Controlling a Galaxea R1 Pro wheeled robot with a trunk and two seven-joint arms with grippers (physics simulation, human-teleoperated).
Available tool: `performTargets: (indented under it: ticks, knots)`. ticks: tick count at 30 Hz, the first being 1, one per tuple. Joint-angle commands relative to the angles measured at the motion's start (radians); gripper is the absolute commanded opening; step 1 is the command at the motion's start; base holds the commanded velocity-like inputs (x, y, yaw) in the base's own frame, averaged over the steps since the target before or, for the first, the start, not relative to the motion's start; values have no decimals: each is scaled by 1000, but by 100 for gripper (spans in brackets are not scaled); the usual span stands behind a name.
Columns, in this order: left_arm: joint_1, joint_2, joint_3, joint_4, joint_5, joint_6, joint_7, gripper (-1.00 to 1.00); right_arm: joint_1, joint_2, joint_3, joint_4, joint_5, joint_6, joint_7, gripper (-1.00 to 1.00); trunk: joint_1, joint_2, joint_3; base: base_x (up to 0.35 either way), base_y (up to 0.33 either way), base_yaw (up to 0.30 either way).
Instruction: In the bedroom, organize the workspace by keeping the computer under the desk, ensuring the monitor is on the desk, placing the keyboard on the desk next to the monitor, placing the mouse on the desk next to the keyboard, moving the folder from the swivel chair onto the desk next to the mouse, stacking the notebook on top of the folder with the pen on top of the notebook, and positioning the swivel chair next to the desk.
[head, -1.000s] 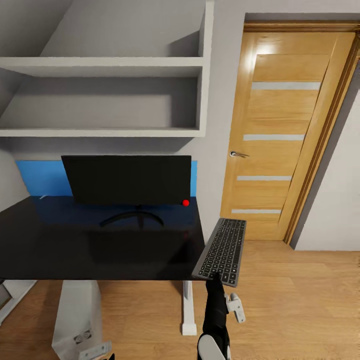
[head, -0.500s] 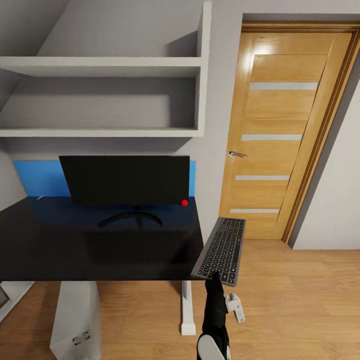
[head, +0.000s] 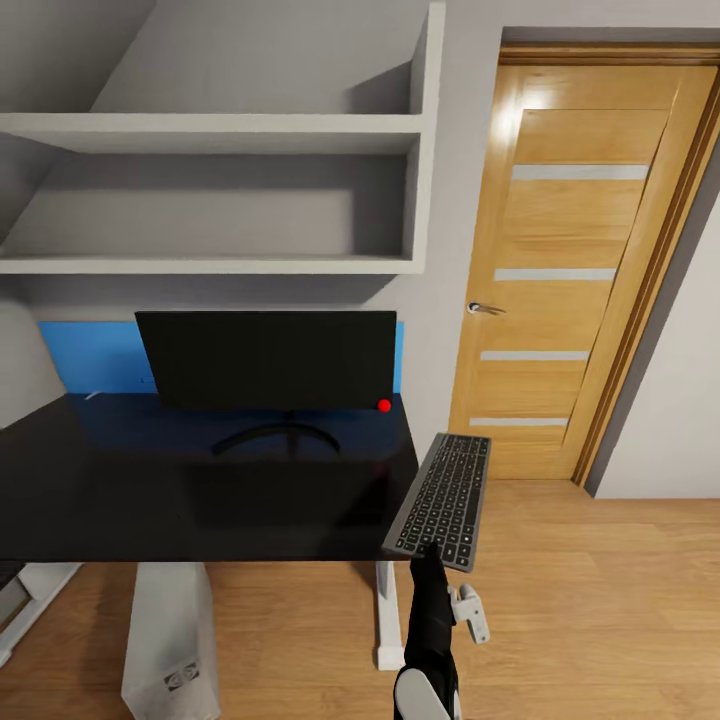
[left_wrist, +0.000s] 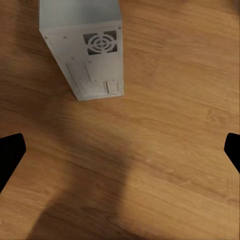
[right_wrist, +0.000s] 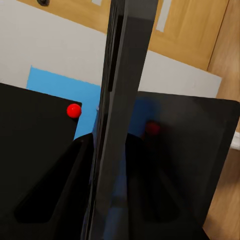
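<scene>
The black monitor (head: 268, 358) with a red dot stands at the back of the glossy black desk (head: 150, 490). My right gripper (head: 432, 548) is shut on the near end of the keyboard (head: 443, 497), which hangs in the air just past the desk's right edge, at desk-top height. The right wrist view shows the keyboard (right_wrist: 117, 125) edge-on, with the monitor (right_wrist: 30, 150) and the desk (right_wrist: 190, 150) beyond it. The white-grey computer (head: 170, 630) stands on the floor under the desk. My left gripper (left_wrist: 120, 155) is open above the floor near the computer (left_wrist: 82, 45).
White wall shelves (head: 210, 265) run above the desk, and a blue panel (head: 90, 355) sits behind the monitor. A closed wooden door (head: 570, 270) is to the right. The desk's white leg (head: 385, 615) stands close to my right arm. Wood floor (head: 600, 600) lies to the right.
The whole head view has shifted a little, so the camera moved. The desk's right edge now lies slightly closer to the held keyboard. My right gripper's hold is unchanged.
</scene>
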Motion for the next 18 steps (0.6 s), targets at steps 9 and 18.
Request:
performTargets:
  ticks: [9, 18]
  knots:
    - [1, 11, -3, -1, 11, 0, 3, 100, -1, 0, 1, 0, 4, -4, 65, -100, 0, -1, -1, 0, 7, 0]
    - [1, 11, -5, 9, 11, 0, 1, 100, -1, 0, 0, 1, -1, -3, 91, -100, 0, -1, -1, 27, 47, 0]
